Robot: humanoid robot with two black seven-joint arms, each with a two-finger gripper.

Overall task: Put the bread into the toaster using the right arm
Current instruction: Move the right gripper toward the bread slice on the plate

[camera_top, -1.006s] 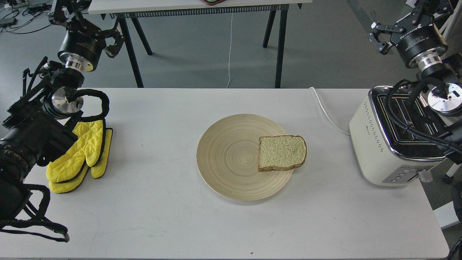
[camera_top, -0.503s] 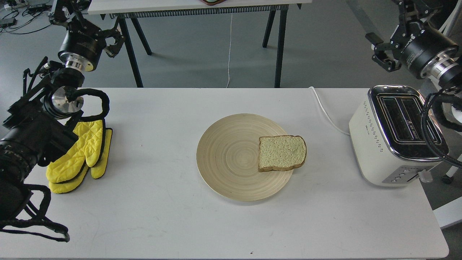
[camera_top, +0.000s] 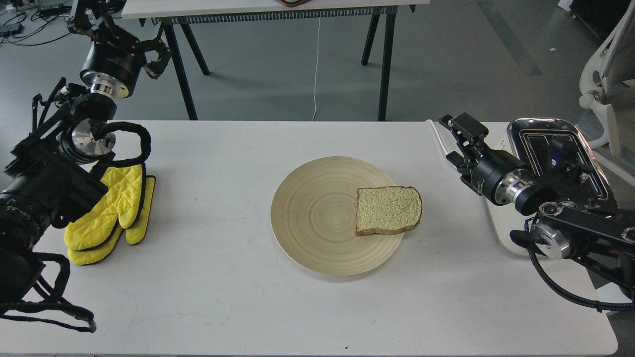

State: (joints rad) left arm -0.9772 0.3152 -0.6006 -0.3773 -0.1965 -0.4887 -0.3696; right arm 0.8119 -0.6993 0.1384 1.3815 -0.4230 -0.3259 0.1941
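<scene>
**Inspector:** Bread (camera_top: pixel 388 210) lies flat on the right edge of the wooden plate (camera_top: pixel 317 218), crust overhanging the rim slightly on the toaster side. Nothing touches it. That placement favours a pick from the right.

**Assistant:** And the right hand (camera_top: pixel 454 140)?

**Inspector:** It is well above the surface (camera_top: pixel 223 297), near the bread but apart from it, up and to the right. It holds nothing. Its fingers appear parted, with a clear gap between them. The right arm (camera_top: pixel 555 218) lies across the front of the toaster (camera_top: pixel 555 144), hiding most of its body; only the chrome top and slots show.

**Assistant:** Left side?

**Inspector:** The left hand (camera_top: pixel 149 52) is raised beyond the far left corner, well apart from the work. It carries nothing visible; whether it is open or closed I cannot tell. Yellow oven mitts (camera_top: pixel 109 218) lie beneath that arm, clear of the route.

**Assistant:** Obstructions?

**Inspector:** A white cord (camera_top: pixel 446 151) runs along the surface just beside the right hand. In my judgement the flat slice is the difficulty: a finger must get under the overhanging crust, and the plate rim may interfere. The pick has not begun.
</scene>
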